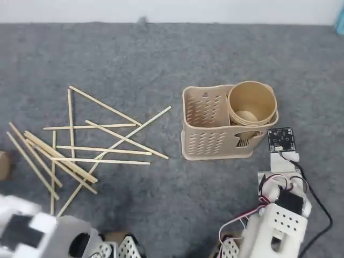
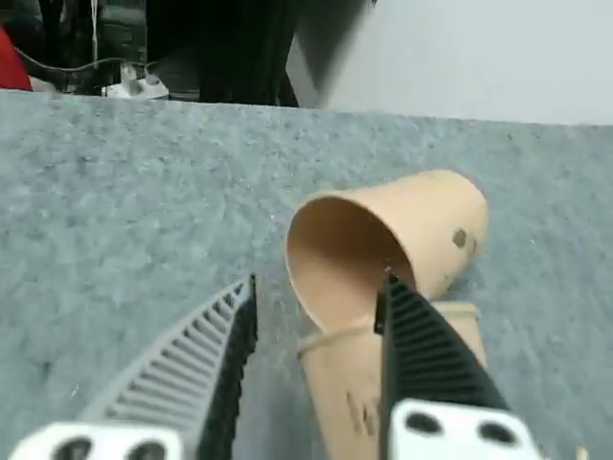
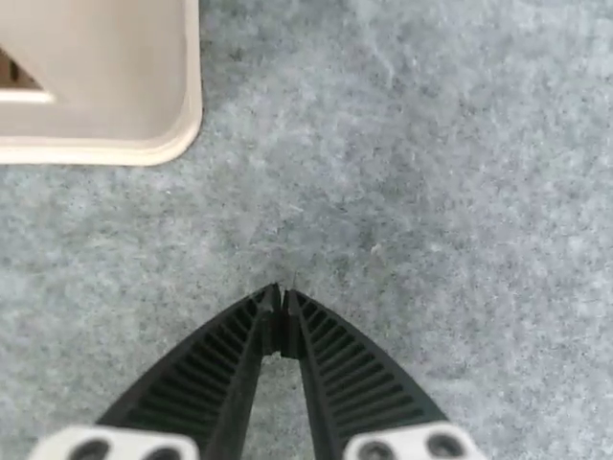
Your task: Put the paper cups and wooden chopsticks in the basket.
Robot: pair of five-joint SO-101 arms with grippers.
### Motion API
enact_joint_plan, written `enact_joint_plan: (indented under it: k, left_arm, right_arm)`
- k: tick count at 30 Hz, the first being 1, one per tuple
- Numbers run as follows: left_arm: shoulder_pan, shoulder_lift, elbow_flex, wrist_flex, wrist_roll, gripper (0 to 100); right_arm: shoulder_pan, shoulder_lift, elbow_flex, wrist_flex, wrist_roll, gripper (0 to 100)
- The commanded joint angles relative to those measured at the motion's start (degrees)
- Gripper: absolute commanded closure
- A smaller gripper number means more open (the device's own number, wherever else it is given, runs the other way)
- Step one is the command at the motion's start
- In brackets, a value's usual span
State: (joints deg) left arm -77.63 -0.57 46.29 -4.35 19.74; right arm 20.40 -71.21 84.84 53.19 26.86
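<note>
just ahead of the open left hand point(image 2: 318, 283) a paper cup point(image 2: 383, 240) is laid on its side, mouth turned toward the hand; the right hand point(image 3: 283, 292) is seen closed and empty beside the basket point(image 3: 96, 86), well apart.

Left jaws spread apart, right jaws pressed together

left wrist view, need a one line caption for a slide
Left end effector, open, above two paper cups lying on the grey mat
</note>
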Motion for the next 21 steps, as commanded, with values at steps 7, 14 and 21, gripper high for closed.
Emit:
enact_joint_plan:
  k: [7,14,21]
  left_arm:
    - [2.99,15.74,-21.49,-1.93,2.99,80]
    - [5.80,18.64,-24.66,-2.55,2.99,80]
    - [6.77,23.30,-24.57,-4.92,2.99,81]
  right_arm:
    - [-4.00,-1.01,0.00,1.36,0.79,99.1]
    - [-4.18,-1.01,0.00,1.36,0.79,99.1]
    - [-4.18,-1.01,0.00,1.36,0.79,99.1]
